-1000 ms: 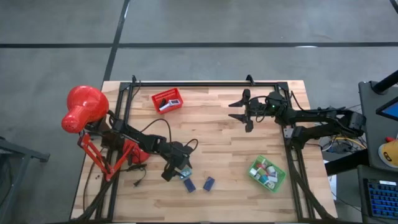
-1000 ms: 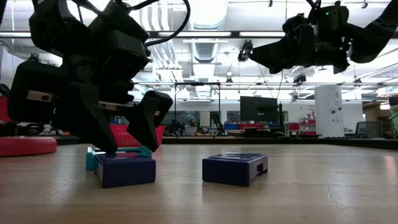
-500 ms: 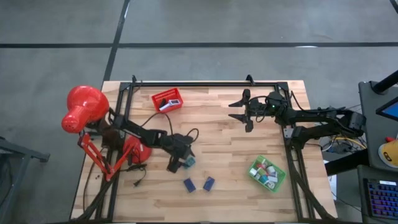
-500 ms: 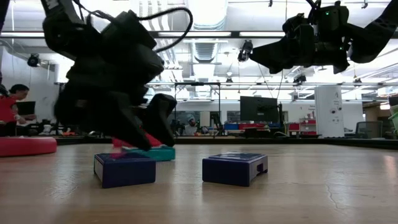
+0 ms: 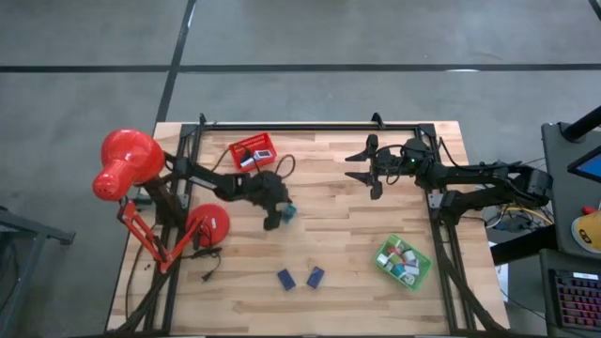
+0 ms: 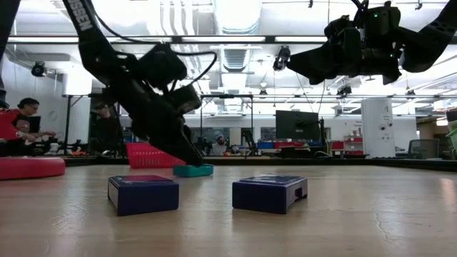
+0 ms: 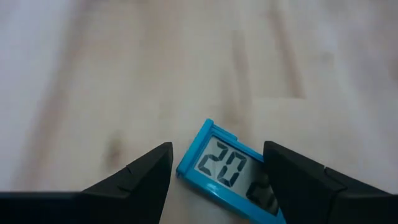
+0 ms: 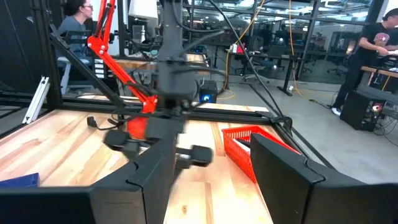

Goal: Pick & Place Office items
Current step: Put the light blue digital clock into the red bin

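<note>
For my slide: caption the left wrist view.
Left tool grips a teal digital clock above the wooden table.

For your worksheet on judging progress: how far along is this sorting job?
Done: several items sit in the green tray and a couple in the red tray. In hand: the left gripper carries a teal clock. Left: two navy blocks on the table. The right gripper waits, open.
</note>
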{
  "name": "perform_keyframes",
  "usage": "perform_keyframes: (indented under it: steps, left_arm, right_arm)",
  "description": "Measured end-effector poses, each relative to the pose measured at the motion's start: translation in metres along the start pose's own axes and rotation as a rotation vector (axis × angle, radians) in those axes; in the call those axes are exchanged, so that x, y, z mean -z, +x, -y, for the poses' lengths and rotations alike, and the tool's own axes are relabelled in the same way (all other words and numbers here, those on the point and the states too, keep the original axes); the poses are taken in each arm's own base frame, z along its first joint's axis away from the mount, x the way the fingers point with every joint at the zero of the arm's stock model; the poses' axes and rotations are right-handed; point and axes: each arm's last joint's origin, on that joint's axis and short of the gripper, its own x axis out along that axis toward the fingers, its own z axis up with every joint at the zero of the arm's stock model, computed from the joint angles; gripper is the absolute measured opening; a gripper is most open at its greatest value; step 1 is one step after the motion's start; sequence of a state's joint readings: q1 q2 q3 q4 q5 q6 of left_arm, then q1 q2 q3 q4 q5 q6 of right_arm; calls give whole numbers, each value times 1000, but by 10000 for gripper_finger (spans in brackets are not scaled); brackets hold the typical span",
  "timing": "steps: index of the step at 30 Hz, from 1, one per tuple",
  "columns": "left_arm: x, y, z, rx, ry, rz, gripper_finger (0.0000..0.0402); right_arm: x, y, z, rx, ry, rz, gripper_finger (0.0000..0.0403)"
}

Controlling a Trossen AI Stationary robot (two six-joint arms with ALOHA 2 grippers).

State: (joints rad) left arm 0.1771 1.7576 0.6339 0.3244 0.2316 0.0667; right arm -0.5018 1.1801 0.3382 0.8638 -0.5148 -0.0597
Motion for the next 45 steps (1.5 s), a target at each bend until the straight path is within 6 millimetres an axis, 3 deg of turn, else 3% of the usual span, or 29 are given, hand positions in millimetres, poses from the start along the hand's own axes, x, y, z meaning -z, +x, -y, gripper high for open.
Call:
perform_keyframes:
  steps: [10,14,22,27,35,41,45]
  left_arm:
    - [8,-17,-59,-173,-371,35,255]
    - [12,-22,-71,-201,-422,43,255]
    - [8,-24,-73,-207,-406,50,255]
    - [-12,-34,-70,-201,-421,111,255]
    - [-39,-60,-65,-295,-749,51,255]
    - [-53,-67,-54,-492,-1065,2,255]
    - [-60,-67,-46,-521,-1093,1,255]
  right_arm:
    - [0,0,0,0,0,0,203]
    - [0,0,0,0,0,0,203]
    - [0,0,0,0,0,0,203]
    - [0,0,0,0,0,0,203]
    - [0,0,0,0,0,0,203]
    - [0,0,0,0,0,0,203]
    - [0,0,0,0,0,0,203]
